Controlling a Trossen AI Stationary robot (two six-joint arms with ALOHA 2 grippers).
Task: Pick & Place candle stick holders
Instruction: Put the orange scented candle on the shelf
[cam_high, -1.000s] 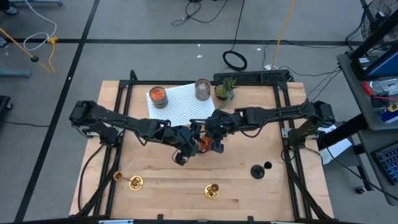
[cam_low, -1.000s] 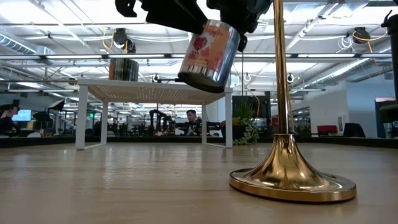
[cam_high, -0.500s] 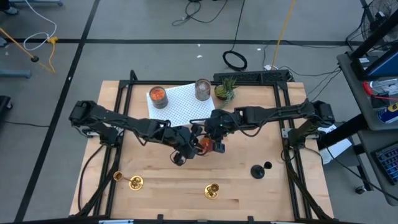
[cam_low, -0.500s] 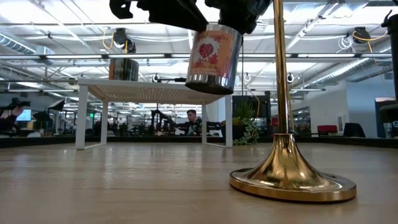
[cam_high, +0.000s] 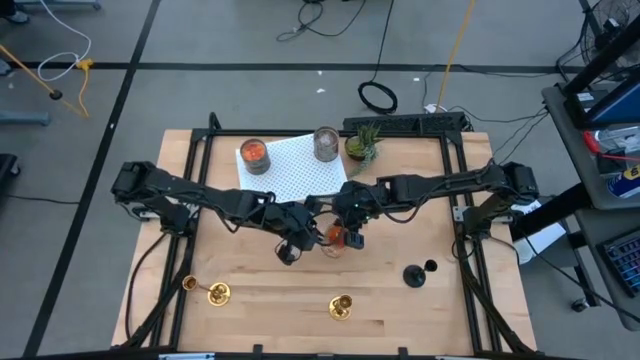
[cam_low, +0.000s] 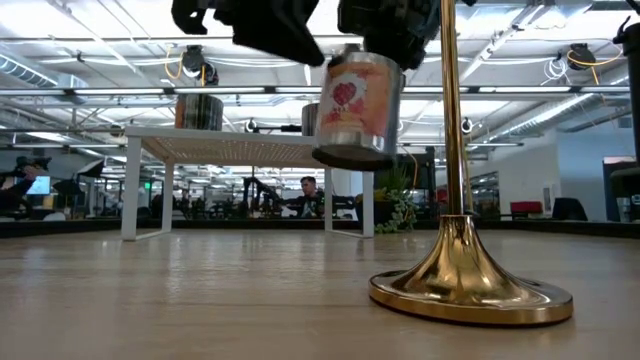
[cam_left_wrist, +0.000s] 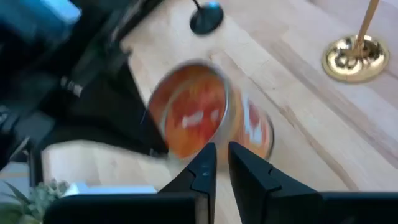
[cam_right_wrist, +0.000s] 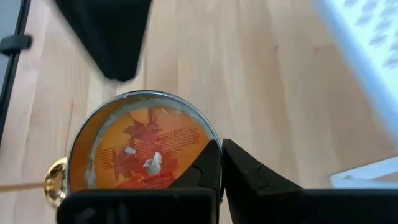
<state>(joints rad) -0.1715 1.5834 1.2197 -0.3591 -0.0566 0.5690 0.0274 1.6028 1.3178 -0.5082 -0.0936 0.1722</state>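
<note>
A glass cup with orange inside (cam_high: 335, 240) hangs in the air over the table's middle; it also shows in the low view (cam_low: 358, 105). My right gripper (cam_high: 347, 232) is shut on its rim. My left gripper (cam_high: 300, 242) stands just to the cup's left; in the left wrist view its fingers (cam_left_wrist: 222, 163) show a narrow gap, and the cup (cam_left_wrist: 196, 118) lies beyond them. Two brass stemmed holders (cam_high: 218, 293) (cam_high: 340, 307) and a black one (cam_high: 412, 275) stand on their bases near the front. An orange cup (cam_high: 254, 154) and a grey cup (cam_high: 326, 143) stand on the white rack (cam_high: 290, 170). My right gripper pinches the cup's wall at the rim (cam_right_wrist: 215, 140), one finger (cam_right_wrist: 206, 167) inside the cup and one (cam_right_wrist: 252, 177) outside. The fingers come from above, pointing down. The cup hangs below them, lifted clear of the table, slightly tilted (cam_low: 350, 155).
A green potted plant (cam_high: 362, 147) stands right of the rack at the back. The nearest brass holder (cam_low: 465, 285) rises close in front of the low camera. Bare wood lies under the cup and between the front holders.
The cup has gone a little toward the table's right edge and down with my right gripper, and has come from a clear tilt nearly upright. My left gripper has hardly moved and still stands just to the cup's left.
</note>
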